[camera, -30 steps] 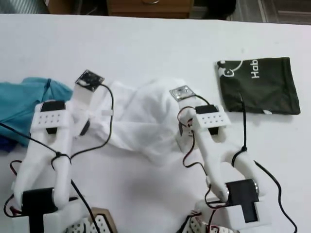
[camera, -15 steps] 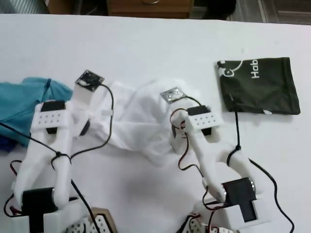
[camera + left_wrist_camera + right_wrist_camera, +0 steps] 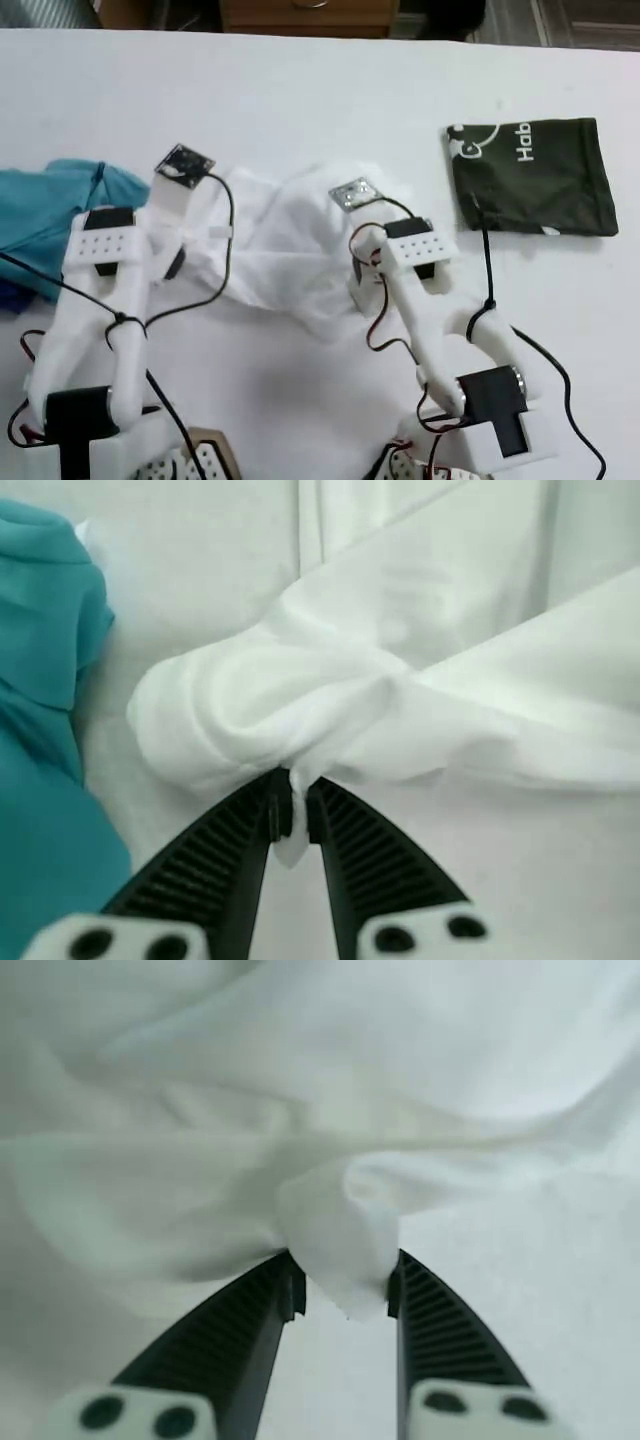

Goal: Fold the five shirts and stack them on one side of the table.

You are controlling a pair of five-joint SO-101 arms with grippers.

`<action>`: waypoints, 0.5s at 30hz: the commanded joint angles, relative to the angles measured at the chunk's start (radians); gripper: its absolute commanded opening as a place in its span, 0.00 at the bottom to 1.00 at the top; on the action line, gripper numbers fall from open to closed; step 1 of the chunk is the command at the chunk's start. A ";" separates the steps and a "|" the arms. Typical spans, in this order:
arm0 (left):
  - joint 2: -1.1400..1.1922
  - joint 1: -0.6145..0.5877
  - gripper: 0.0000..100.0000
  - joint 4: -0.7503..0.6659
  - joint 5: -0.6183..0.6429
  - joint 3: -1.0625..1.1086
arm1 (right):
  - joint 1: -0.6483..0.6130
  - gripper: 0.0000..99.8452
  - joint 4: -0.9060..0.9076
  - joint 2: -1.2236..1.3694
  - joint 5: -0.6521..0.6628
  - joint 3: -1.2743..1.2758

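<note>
By the left gripper (image 3: 290,815), tips pressed nearly together, a thin fold of the white shirt (image 3: 330,700) is pinched. By the right gripper (image 3: 345,1285), jaws held partly apart, a thicker wad of the same shirt is clamped, with cloth touching both jaws. The white shirt is seen crumpled on the surface (image 3: 300,80), bunched between the two arms near the middle. A teal shirt (image 3: 45,215) is heaped just beside it at the left edge; contact cannot be told. A dark green shirt (image 3: 535,175) is laid folded flat, well apart, on the right side.
</note>
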 commanded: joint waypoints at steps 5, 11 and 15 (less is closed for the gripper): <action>-0.006 -0.005 0.03 0.009 0.008 -0.047 | 0.027 0.14 -0.027 0.108 0.008 -0.035; -0.006 -0.005 0.03 0.009 0.008 -0.047 | 0.025 0.03 -0.033 0.125 0.008 -0.037; -0.006 -0.005 0.03 0.011 0.008 -0.047 | 0.041 0.02 -0.025 0.108 0.003 -0.046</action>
